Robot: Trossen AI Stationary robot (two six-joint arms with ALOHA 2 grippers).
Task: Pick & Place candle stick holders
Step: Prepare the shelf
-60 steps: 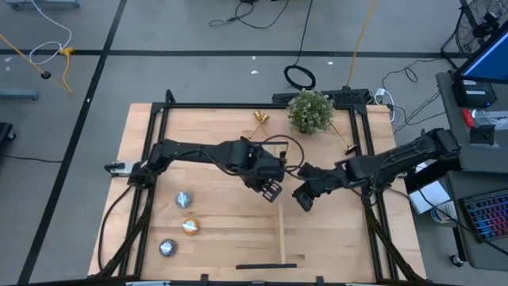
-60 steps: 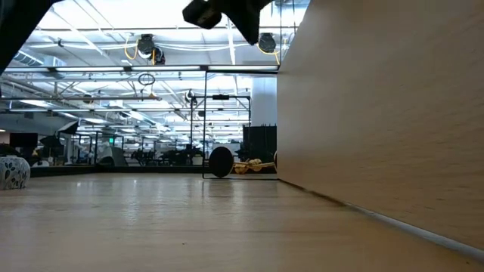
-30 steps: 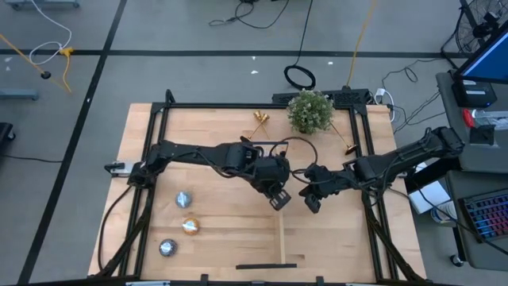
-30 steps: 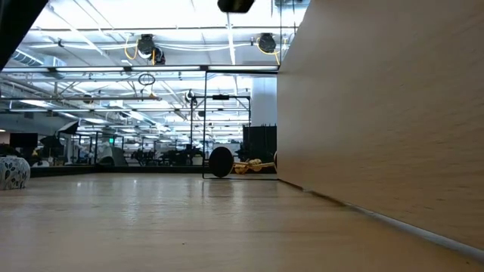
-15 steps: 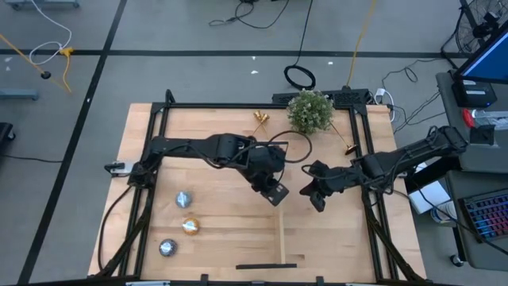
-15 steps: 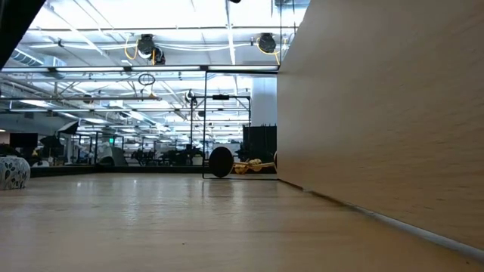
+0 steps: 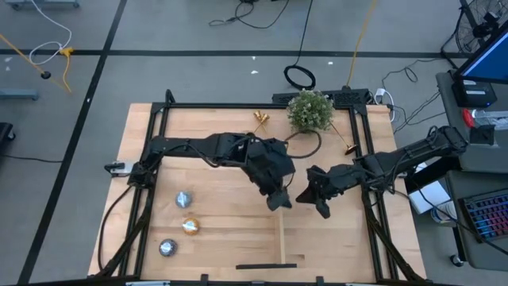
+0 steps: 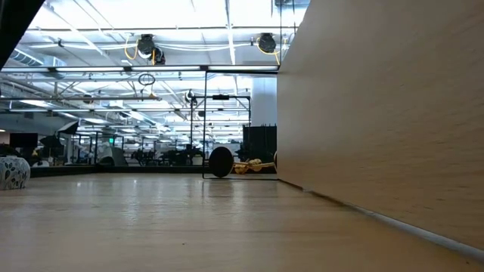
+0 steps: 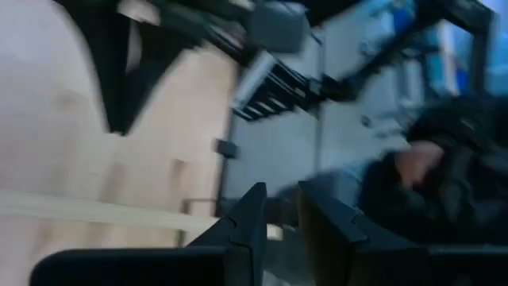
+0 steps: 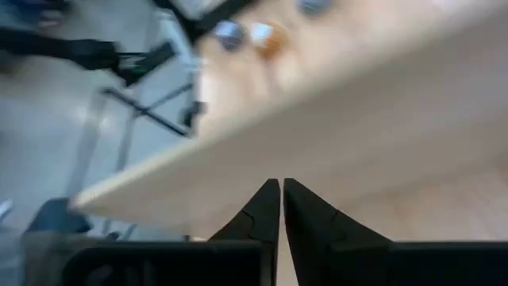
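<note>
Two gold candle stick holders lie on their sides on the wooden table: one (image 7: 260,119) near the far edge, also in the low view (image 8: 249,165), and one (image 7: 348,146) at the far right beside the plant. My left gripper (image 7: 278,202) (image 9: 282,218) hovers over the table's middle, its fingers a little apart with nothing between them. My right gripper (image 7: 320,208) (image 10: 282,199) hovers just to its right, shut and empty. Both are well short of the holders.
A green potted plant (image 7: 309,111) stands at the far edge. Three tealight discs (image 7: 184,199) (image 7: 190,226) (image 7: 167,248) sit near left. An upright wooden divider (image 7: 281,234) runs toward the near edge below the grippers and fills the low view's right (image 8: 378,113).
Both grippers have risen a little over the table's middle and tipped up from pointing steeply down toward level, the left wrist also turning about. The dark gripper tip at the low view's top edge has gone out of that view.
</note>
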